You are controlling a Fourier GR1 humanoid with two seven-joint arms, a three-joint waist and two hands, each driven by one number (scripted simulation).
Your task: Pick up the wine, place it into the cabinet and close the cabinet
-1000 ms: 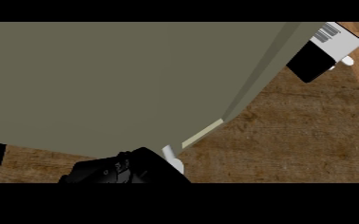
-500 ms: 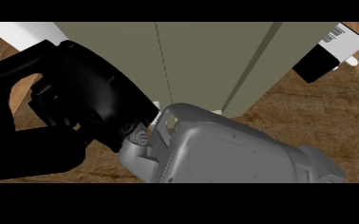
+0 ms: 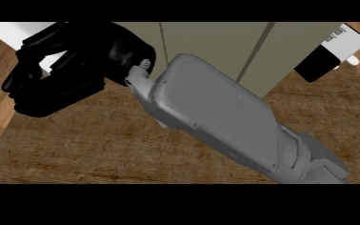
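The cabinet [image 3: 211, 43] is filling the view's top. The right forearm [image 3: 218, 119] is crossing in front of it, and the right hand [image 3: 77, 71] is curling its fingers round nothing visible at the cabinet's left. A black-and-white object is lying just right of the cabinet, and no bottle can be made out.

1. A wooden counter [image 3: 84, 143] with brown grain fills the lower part of the view.
2. At the upper right edge sits a black-and-white object [image 3: 325, 57], too cropped to identify.
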